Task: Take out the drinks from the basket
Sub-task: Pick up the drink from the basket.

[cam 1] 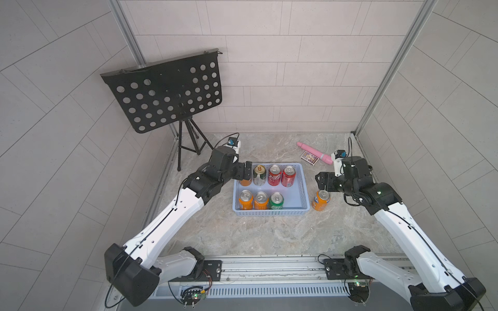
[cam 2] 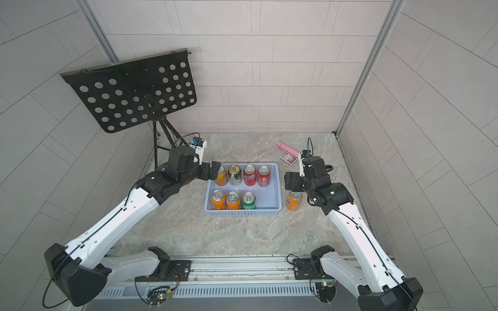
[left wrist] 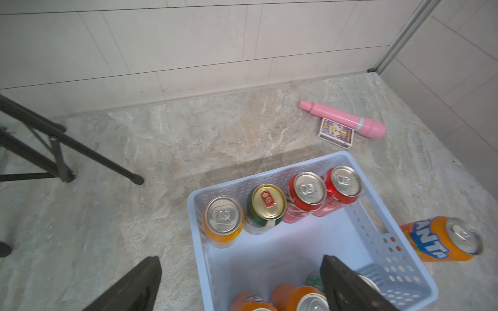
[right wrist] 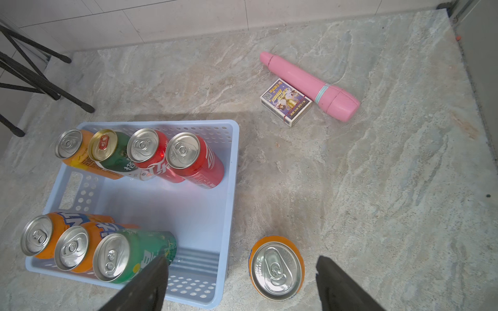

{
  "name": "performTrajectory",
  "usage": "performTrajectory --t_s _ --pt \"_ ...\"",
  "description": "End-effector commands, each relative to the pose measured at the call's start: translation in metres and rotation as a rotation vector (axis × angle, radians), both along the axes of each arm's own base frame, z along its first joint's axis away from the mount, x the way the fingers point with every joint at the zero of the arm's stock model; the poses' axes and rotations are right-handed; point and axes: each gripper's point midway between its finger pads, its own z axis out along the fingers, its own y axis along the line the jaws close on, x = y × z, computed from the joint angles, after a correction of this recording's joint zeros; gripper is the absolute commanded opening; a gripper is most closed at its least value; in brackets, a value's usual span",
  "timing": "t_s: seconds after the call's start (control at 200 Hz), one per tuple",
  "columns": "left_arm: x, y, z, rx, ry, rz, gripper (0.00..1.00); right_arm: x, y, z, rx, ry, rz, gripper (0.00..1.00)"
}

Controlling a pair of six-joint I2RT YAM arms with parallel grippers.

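The light blue basket [cam 1: 304, 188] sits mid-table with several drinks standing in it. Along its far wall stand an orange can [left wrist: 223, 219], a dark green-and-white can [cam 1: 259, 175] and two red cans [cam 1: 274, 175] [cam 1: 288, 176]. Two orange cans [cam 1: 245, 199] [cam 1: 261, 200] and a green one [cam 1: 276, 200] line the near wall. Another orange can [cam 1: 321, 199] stands on the table right of the basket. My left gripper [left wrist: 239, 282] hangs open over the basket's far left corner, holding nothing. My right gripper [right wrist: 241, 282] is open above the outside can, apart from it.
A pink tube [cam 1: 314, 153] and a small patterned card box [cam 1: 310, 158] lie behind the basket at the far right. A black music stand [cam 1: 164, 91] on a tripod [cam 1: 188, 140] occupies the far left corner. Walls close in the back and both sides.
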Motion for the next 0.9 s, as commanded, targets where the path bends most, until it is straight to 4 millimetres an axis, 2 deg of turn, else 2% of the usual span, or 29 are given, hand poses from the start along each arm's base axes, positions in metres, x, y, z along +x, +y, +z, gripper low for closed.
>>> performTrajectory --t_s 0.0,0.06,0.165,0.27,0.515,0.63,0.76,0.895 --pt "0.004 0.016 0.002 0.045 -0.037 0.069 1.0 -0.007 -0.018 -0.023 -0.1 0.123 -0.062 0.89" --pt "0.006 0.015 -0.003 0.046 -0.024 0.069 1.0 -0.01 -0.024 -0.036 -0.146 0.189 -0.073 0.89" --pt "0.01 0.009 -0.006 0.04 0.012 0.057 1.0 -0.012 -0.016 -0.057 -0.134 0.258 -0.038 0.89" --pt "0.013 0.008 -0.01 0.032 0.042 0.061 1.0 -0.011 -0.014 -0.07 -0.123 0.269 -0.042 0.89" --pt "0.012 0.003 -0.012 0.003 0.069 0.042 1.0 -0.015 -0.026 -0.091 -0.189 0.306 -0.073 0.89" --pt "0.012 0.001 -0.014 -0.008 0.07 0.036 1.0 -0.003 -0.021 -0.072 -0.154 0.226 -0.069 0.89" --pt "0.013 -0.01 -0.025 -0.039 0.118 0.014 1.0 0.023 0.006 -0.035 -0.036 0.109 0.003 0.88" --pt "0.016 -0.021 -0.031 -0.09 0.16 -0.003 1.0 0.052 0.03 -0.022 0.032 0.104 0.054 0.86"
